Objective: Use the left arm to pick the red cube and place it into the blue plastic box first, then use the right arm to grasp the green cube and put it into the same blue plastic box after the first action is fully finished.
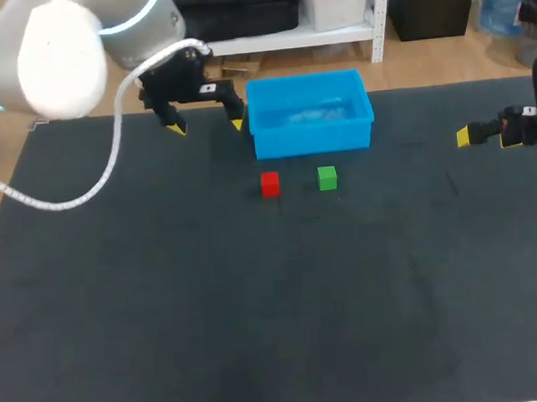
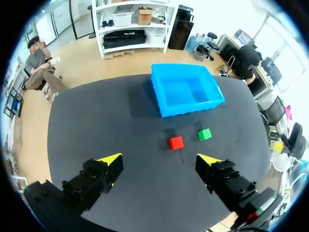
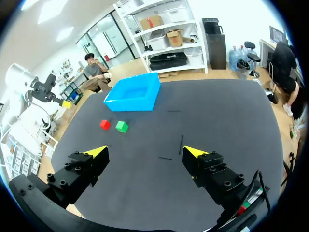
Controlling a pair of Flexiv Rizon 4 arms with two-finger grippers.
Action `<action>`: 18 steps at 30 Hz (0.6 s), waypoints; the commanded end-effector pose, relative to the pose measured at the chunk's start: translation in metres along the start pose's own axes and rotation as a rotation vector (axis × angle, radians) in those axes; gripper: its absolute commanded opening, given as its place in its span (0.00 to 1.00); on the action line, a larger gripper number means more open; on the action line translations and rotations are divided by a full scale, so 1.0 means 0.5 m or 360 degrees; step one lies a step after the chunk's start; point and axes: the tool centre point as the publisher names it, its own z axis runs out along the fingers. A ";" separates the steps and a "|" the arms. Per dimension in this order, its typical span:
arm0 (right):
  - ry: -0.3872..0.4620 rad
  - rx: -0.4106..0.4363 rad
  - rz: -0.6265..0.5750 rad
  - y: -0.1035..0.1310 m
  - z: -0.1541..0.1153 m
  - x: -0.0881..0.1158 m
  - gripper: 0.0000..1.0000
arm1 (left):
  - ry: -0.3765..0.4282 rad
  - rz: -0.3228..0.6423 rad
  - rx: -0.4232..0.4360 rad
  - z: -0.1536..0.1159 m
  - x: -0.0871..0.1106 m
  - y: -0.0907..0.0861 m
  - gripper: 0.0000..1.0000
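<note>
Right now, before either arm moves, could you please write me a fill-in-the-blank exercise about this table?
The left gripper is empty and its fingers stand ___.
The number of cubes inside the blue box is ___.
Of the red cube and the green cube, the one nearer the left gripper is ___.
Missing words: open; zero; red.

The left gripper [image 2: 159, 162] hung open above the table [image 2: 96, 125], red cube [image 2: 176, 142] and green cube [image 2: 204, 134] ahead, blue plastic box [image 2: 186, 90] beyond.
</note>
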 end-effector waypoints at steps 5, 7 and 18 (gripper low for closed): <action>0.0002 0.0000 -0.0001 -0.001 0.000 0.000 1.00 | 0.0134 -0.0050 -0.0170 0.015 -0.023 -0.021 1.00; 0.0002 0.0000 -0.0001 -0.001 0.000 0.000 1.00 | 0.0139 -0.0076 -0.0170 0.016 -0.025 -0.026 1.00; 0.0002 0.0000 -0.0001 -0.001 0.000 0.000 1.00 | 0.0179 -0.0107 -0.0171 0.041 -0.019 -0.057 1.00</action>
